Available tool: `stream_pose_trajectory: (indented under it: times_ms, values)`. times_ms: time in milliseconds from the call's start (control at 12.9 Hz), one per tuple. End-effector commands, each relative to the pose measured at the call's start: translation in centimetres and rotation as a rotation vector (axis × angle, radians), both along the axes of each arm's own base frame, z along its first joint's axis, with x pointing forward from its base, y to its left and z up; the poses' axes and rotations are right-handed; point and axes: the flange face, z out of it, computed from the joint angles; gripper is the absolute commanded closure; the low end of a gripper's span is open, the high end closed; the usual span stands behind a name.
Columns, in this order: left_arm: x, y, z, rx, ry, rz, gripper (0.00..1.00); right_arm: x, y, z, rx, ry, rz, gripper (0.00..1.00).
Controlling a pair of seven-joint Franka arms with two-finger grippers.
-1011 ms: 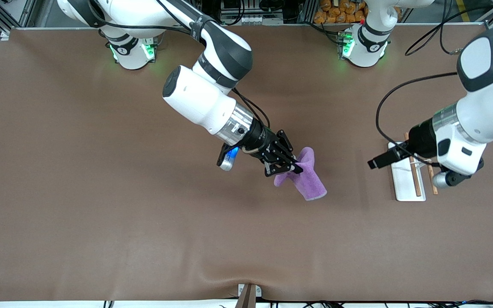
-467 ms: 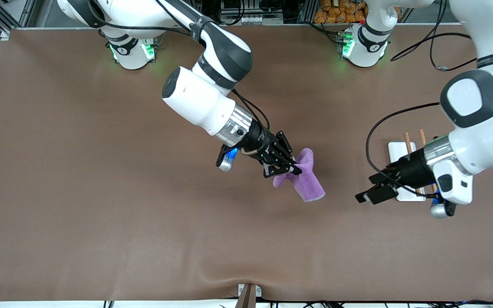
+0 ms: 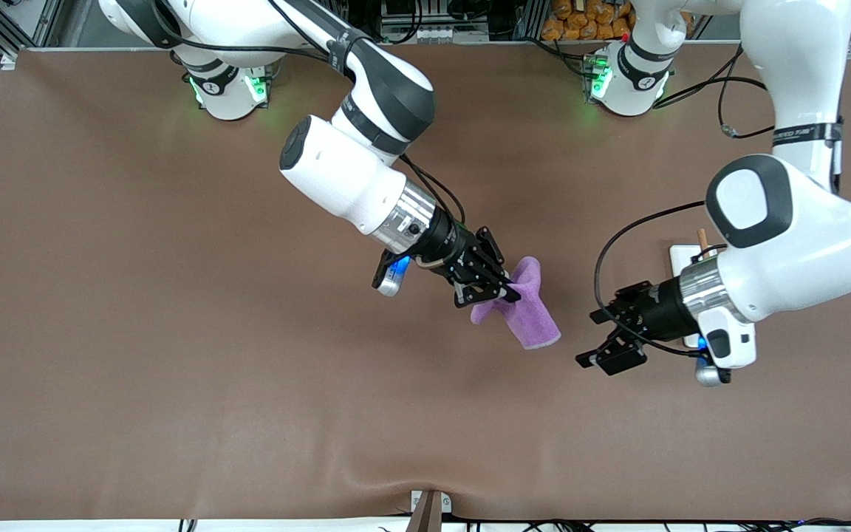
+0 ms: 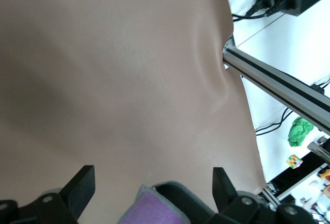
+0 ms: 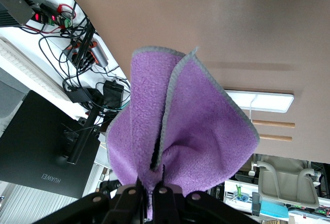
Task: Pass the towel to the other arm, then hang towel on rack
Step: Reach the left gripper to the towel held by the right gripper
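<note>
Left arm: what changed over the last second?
The left tool, open, swung off the rack toward the towel, nearer the front camera, not yet touching it. The right tool stayed shut on the towel, unmoved.

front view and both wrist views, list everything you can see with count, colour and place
towel: one, purple, held up over the middle of the table, hanging from the right pincer
rack: one, white base with brown rods, toward the left arm's end of the table, mostly hidden under the left arm
table: one, brown cover
right pincer: one, black, shut on an edge of the towel
left pincer: one, black, open, in the air beside the hanging towel, apart from it
</note>
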Motion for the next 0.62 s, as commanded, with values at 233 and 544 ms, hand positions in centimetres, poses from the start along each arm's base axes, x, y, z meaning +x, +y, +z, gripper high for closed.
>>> stream_pose_trajectory:
  times_ms: [233, 544]
  values:
    - [-0.4, -2.3, 1.4, -0.038, 0.038, 0.054, 0.00, -0.1, 0.1, 0.3, 0.009, 0.006, -0.006, 1.00]
    - [-0.7, -2.7, 2.2, -0.043, 0.066, 0.086, 0.00, -0.1, 0.1, 0.3, 0.008, 0.005, -0.006, 1.00]
